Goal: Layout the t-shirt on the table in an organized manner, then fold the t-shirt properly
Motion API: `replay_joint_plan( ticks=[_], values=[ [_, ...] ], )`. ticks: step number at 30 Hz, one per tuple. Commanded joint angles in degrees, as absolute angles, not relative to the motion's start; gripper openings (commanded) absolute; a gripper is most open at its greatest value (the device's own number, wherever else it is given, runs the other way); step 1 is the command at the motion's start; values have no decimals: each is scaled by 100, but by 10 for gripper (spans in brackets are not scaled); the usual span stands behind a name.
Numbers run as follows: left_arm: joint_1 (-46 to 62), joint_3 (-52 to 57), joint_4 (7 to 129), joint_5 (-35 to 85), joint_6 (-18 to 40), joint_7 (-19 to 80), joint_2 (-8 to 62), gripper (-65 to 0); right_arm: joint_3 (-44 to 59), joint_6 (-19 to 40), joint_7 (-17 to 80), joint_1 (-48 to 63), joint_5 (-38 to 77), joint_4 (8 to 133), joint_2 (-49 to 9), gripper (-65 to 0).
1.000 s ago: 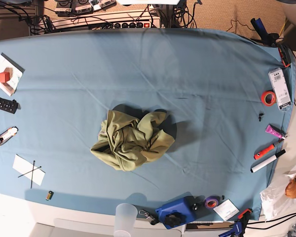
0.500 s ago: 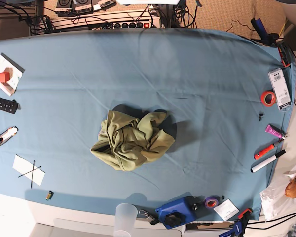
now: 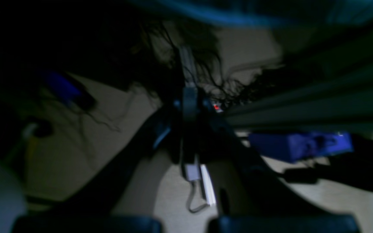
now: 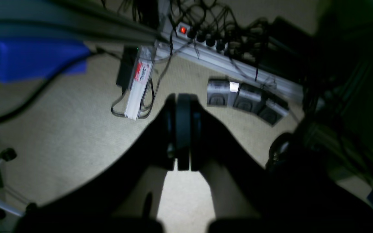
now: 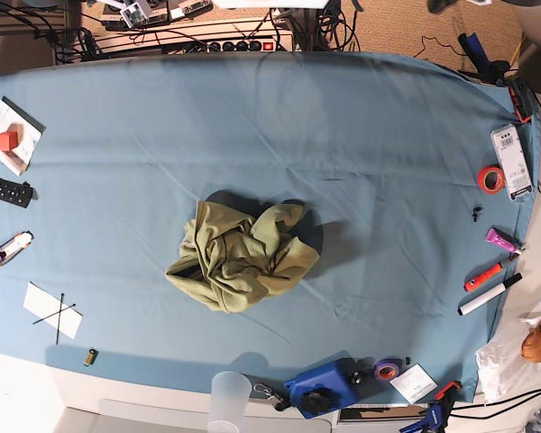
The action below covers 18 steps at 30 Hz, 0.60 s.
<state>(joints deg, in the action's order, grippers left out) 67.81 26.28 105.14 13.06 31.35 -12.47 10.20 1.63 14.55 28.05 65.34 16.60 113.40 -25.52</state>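
Crumpled olive t-shirt [image 5: 242, 255] heaped mid-table, untouched, not yet laid out.

Bunched near the middle of the blue-clothed table [image 5: 388, 117], slightly toward the near edge, clear of the tools along the rims. Left gripper [image 3: 189, 106] and right gripper [image 4: 183, 129]: jaws pressed together, empty, hanging over the floor, rising, still away from the garment.

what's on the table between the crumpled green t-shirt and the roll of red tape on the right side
Nothing: in the base view only bare light blue cloth of the table stretches from the crumpled olive-green cotton t-shirt to the red tape roll.
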Motion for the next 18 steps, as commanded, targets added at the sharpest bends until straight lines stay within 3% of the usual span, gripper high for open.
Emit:
replay_joint_plan(
  ticks=[1, 7, 18],
  values=[
    [6901, 2755, 10676, 1380, 3175, -1400, 1050, -650, 193, 1455, 2749, 6580, 1715, 11507, -2587, -650],
    [6558, 3284, 11093, 1817, 3765, -1400, 1050, -650, 193, 1455, 2862, 6340, 1712, 11935, -2587, -650],
    [5704, 3400, 11205, 1975, 3756, -1400, 1050, -650, 196, 1452, 2873, 5575, 1708, 12237, -2587, -650]
  ],
)
